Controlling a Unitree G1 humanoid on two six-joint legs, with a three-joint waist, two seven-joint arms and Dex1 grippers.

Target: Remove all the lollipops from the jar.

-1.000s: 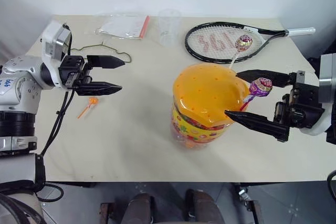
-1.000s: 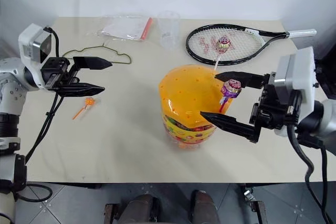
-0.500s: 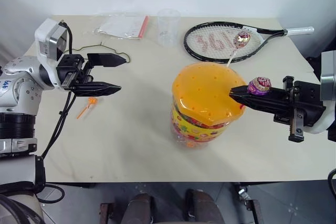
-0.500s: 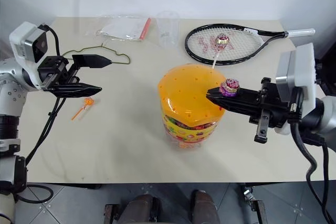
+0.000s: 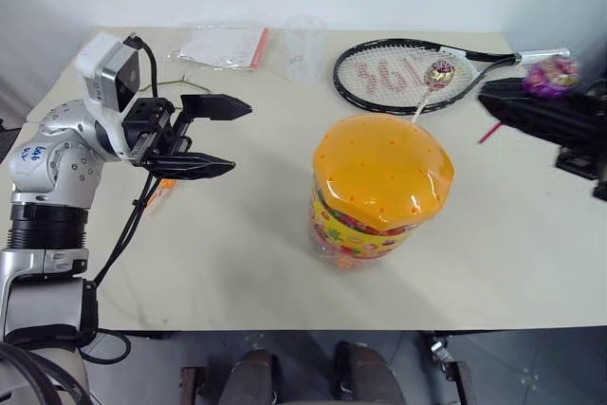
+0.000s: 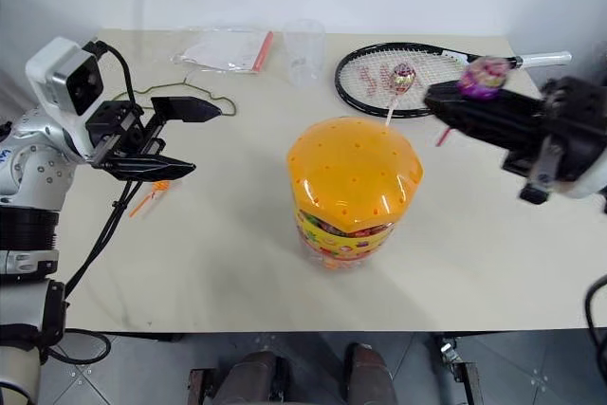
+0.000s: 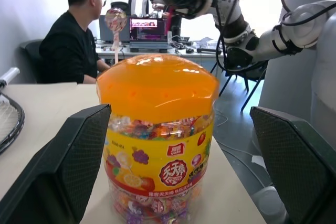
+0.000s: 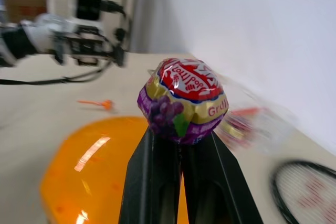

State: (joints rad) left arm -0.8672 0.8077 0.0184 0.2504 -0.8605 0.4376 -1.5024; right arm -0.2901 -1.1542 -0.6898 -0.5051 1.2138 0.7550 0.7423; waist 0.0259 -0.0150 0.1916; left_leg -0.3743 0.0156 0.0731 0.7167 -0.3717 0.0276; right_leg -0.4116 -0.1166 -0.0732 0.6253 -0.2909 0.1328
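While the left gripper [image 5: 220, 138] hangs wide open above the orange lollipop [image 5: 163, 187], the jar [image 5: 379, 187] stands mid-table holding the pink-purple lollipop [image 5: 438, 73]; the right gripper [image 6: 438, 100] pinches the purple lollipop [image 6: 484, 77].

light: bright, even, from overhead | shadows: soft, short on table [image 5: 237, 263] | glare: highlights on jar [image 5: 379, 192] lid | backlight: bright windows in left wrist view | blur: right gripper [image 5: 493, 101] smeared; right wrist background soft
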